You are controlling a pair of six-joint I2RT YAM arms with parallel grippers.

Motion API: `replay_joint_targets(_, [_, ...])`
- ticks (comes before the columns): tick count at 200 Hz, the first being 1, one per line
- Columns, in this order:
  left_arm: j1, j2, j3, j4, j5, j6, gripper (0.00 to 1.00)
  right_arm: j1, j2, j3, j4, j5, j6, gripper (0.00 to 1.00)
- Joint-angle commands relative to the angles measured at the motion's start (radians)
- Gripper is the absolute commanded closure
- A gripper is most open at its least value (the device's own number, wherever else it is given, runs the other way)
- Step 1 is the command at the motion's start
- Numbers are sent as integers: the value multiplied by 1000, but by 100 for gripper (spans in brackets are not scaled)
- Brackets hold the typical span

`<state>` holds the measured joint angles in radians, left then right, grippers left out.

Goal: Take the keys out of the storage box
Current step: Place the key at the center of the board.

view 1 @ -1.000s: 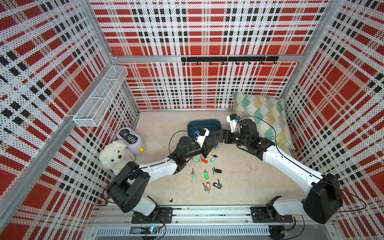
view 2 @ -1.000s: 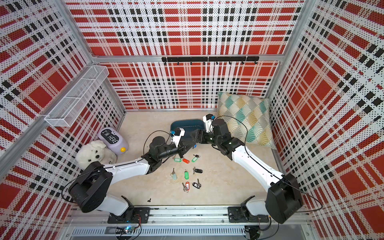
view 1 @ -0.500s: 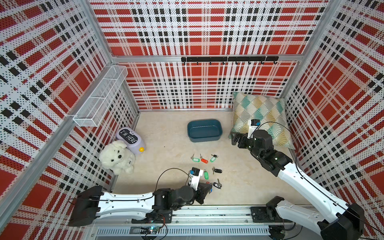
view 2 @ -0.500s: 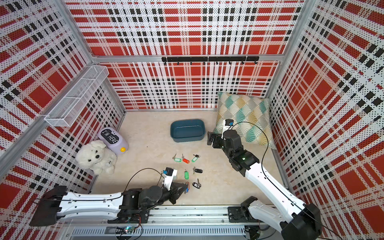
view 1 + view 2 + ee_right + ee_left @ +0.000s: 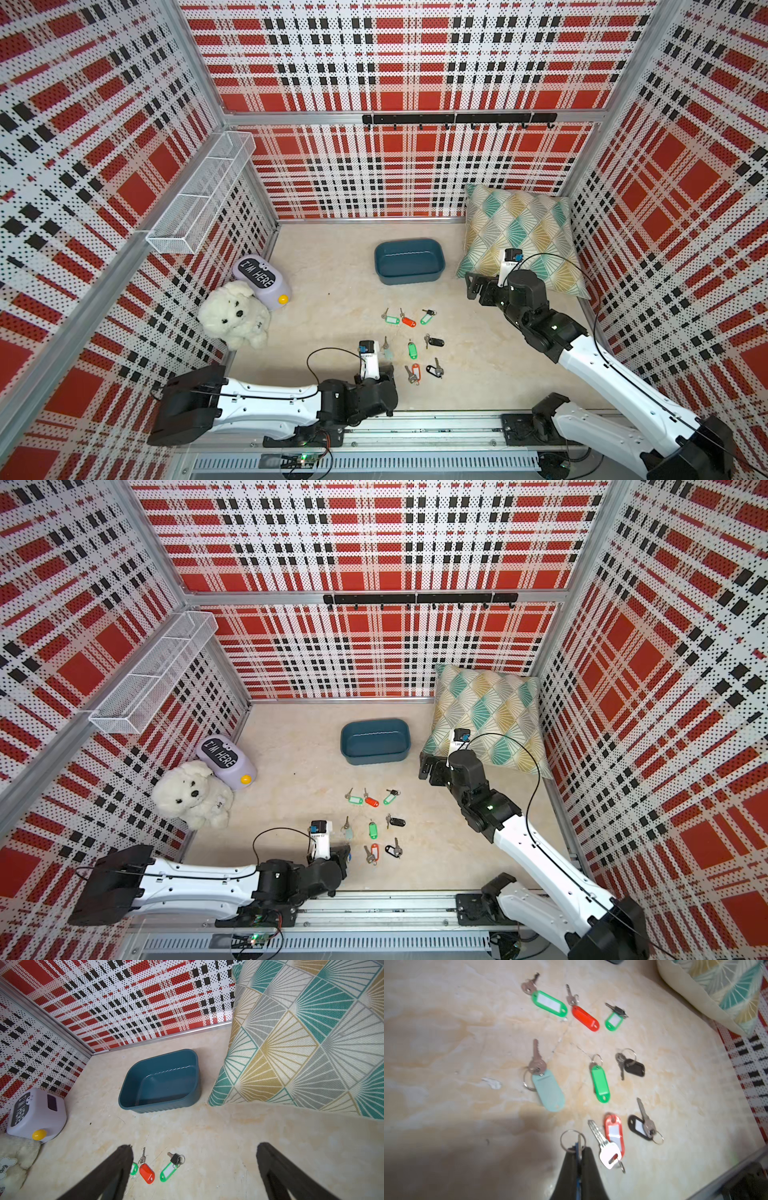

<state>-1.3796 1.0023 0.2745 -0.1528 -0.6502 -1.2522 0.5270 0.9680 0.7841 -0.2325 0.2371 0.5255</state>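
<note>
Start with the bench (image 5: pixel 332 291), pale and marbled, filling the lower middle of both top views. At upper right, the patterned pillow (image 5: pixel 523 232), untouched. Along the bottom edge, find the left arm (image 5: pixel 266 399), withdrawn there from the storage box within the last second. At lower right, the right arm (image 5: pixel 602 365), likewise backed away toward the pillow's lower left corner. Look next at the storage box (image 5: pixel 409 262), upper centre: bare inside in both top views and in the right wrist view. Judged from that, nothing left to fetch.

Left of centre, a white plush dog (image 5: pixel 235 313), with "dog" legible on a bone-shaped tag at the lower left edge of the right wrist view. Just above it, a lilac gadget (image 5: pixel 259 272) lettered "I'M HERE" in white on black.

Then the right hand (image 5: pixel 194 1146): spread wide, empty, facing the box. Then the left hand (image 5: pixel 578 1148): clenched on the blue-tagged key (image 5: pixel 579 1142), ring poking out, over the bench at bottom centre. Remaining step, by judgement: letting go beside the other 8 keys (image 5: pixel 412 350), scattered lower centre, well apart from the box. Paper inserts on the tags blank; no brand readable anywhere.
</note>
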Motion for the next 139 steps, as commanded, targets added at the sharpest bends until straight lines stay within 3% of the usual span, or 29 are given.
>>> replay_joint_targets(1, [47, -48, -40, 30, 47, 30, 100, -4, -32, -12, -1, 38, 1, 0])
replay_joint_targets(44, [96, -54, -66, 112, 125, 107, 100, -4, -18, -5, -5, 55, -2, 0])
replay_joint_targets(115, [158, 131, -66, 232, 230, 167, 98, -4, -3, -6, -4, 55, -2, 0])
replay_joint_targets(139, [171, 114, -57, 207, 232, 182, 91, -4, -3, -6, -5, 66, -2, 0])
